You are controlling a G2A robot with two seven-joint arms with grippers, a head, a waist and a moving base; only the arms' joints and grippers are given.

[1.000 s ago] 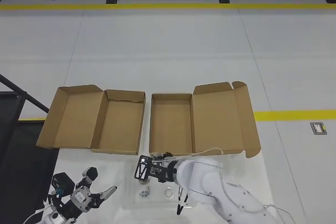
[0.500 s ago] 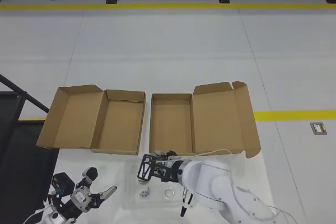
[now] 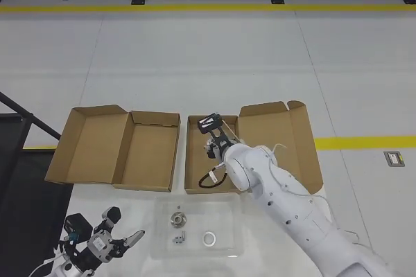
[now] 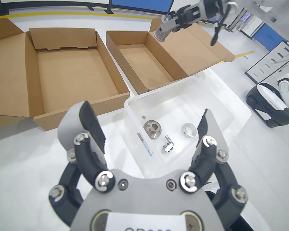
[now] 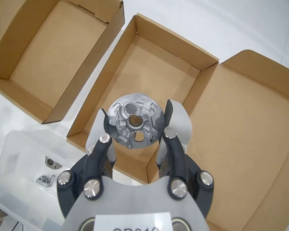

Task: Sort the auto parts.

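My right gripper (image 5: 137, 110) is shut on a grey cast round hub (image 5: 134, 131) with a centre hole. It holds the hub in the air above the right cardboard box (image 5: 147, 73), and the same gripper (image 3: 213, 143) hangs over the box's far half in the top view. A clear plastic tray (image 4: 134, 99) in front of the boxes holds a flanged hub (image 4: 152, 128), a metal ring (image 4: 189, 129) and a small bracket (image 4: 167, 145). My left gripper (image 4: 147, 114) stands open and empty, near the table's front left (image 3: 118, 232), short of the tray.
The left cardboard box (image 3: 149, 156) lies open beside the right box (image 3: 211, 173); both have flaps folded outward and bare floors. A dark frame (image 3: 14, 111) stands at the table's left side.
My right gripper rose from the tray with the cast hub and swung away to above the right box. The flanged hub in the tray is now uncovered. The left arm stayed still.
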